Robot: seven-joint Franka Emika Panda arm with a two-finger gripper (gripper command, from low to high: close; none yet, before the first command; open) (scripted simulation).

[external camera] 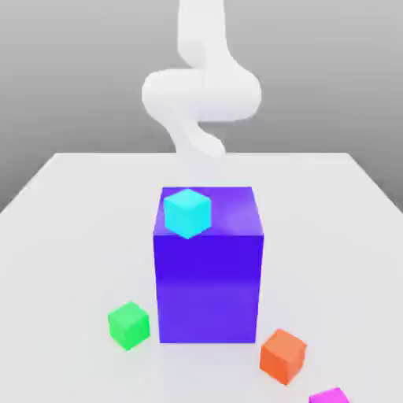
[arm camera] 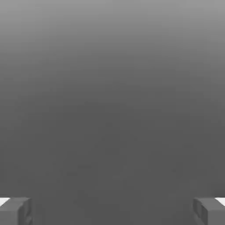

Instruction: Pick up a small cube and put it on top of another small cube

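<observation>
The small magenta cube (external camera: 330, 396) lies at the table's near edge on the exterior view's right, partly cut off by the picture's border. The small green cube (external camera: 128, 324) rests on the table by the lower left corner of the big blue-purple block (external camera: 208, 275). My white arm (external camera: 201, 94) is coiled high behind the block, far from both cubes. In the hand view my gripper (arm camera: 112, 211) is open, its two grey fingertips (arm camera: 15, 211) set wide apart with nothing between them, facing a plain grey background.
A cyan cube (external camera: 187, 212) sits on top of the big block, toward its left side. An orange cube (external camera: 282, 355) lies on the white table (external camera: 79, 236) between the block and the magenta cube.
</observation>
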